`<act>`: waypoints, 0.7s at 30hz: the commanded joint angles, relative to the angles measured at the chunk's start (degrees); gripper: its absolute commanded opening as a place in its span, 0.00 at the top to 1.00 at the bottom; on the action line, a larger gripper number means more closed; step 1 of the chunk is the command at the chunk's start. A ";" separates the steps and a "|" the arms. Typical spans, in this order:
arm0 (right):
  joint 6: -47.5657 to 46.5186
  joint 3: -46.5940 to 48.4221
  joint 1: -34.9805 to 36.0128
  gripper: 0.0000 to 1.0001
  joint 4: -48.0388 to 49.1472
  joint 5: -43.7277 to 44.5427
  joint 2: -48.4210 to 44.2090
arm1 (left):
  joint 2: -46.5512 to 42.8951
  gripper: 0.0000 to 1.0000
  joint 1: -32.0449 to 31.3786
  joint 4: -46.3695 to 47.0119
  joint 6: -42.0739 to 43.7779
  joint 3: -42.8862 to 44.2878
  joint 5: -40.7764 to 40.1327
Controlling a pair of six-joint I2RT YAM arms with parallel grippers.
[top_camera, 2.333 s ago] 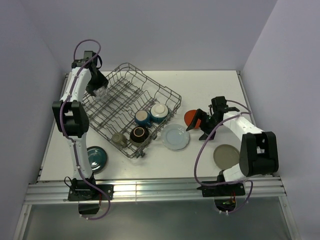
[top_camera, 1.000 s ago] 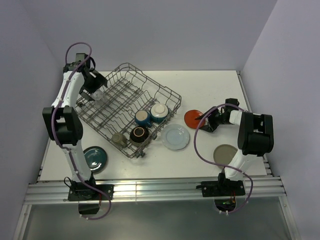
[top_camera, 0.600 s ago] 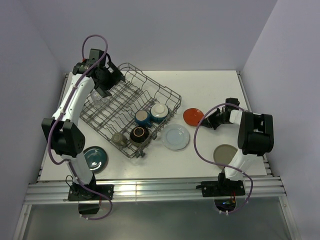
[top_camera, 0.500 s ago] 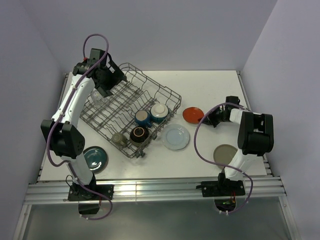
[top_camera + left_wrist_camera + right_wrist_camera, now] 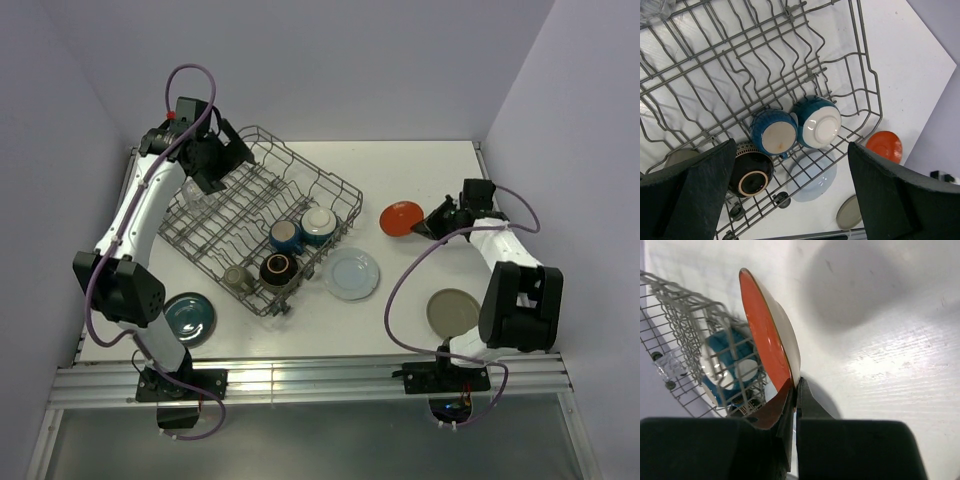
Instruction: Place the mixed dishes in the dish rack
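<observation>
My right gripper (image 5: 437,222) is shut on the rim of the red-orange plate (image 5: 402,217), which tilts on edge above the table, right of the dish rack (image 5: 250,170). In the right wrist view the plate (image 5: 767,345) is pinched between my fingers (image 5: 795,390). My left gripper (image 5: 222,155) hangs open over the rack's far left part, holding nothing (image 5: 791,150). In the rack lie two blue cups (image 5: 284,236) (image 5: 318,226), a dark bowl (image 5: 278,268), a small beige bowl (image 5: 237,278) and a clear glass (image 5: 197,190).
On the table lie a pale blue plate (image 5: 351,274) beside the rack's near right side, a teal plate (image 5: 188,317) at the near left and a beige plate (image 5: 452,311) close to the right arm's base. Walls enclose the table.
My right gripper has shut on the red-orange plate's rim and raised it, tilting it and carrying it slightly right. My left arm swung from the rack's left edge over its back.
</observation>
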 commanded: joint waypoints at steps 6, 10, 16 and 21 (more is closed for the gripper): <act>-8.85 15.21 7.86 1.00 -5.36 7.82 -7.90 | -5.72 0.01 -0.46 -0.64 1.62 -3.57 -4.02; -13.42 29.06 16.64 1.00 -8.34 14.04 -5.27 | -8.09 0.01 -0.90 -3.97 -0.32 -5.33 -12.55; -20.01 46.30 28.77 1.00 -11.42 19.33 5.35 | -13.45 0.01 -0.90 -5.73 -1.28 -9.98 -20.03; -28.35 57.91 35.19 1.00 -11.08 26.27 15.46 | -19.76 0.01 -0.90 -7.84 -1.11 -14.99 -22.58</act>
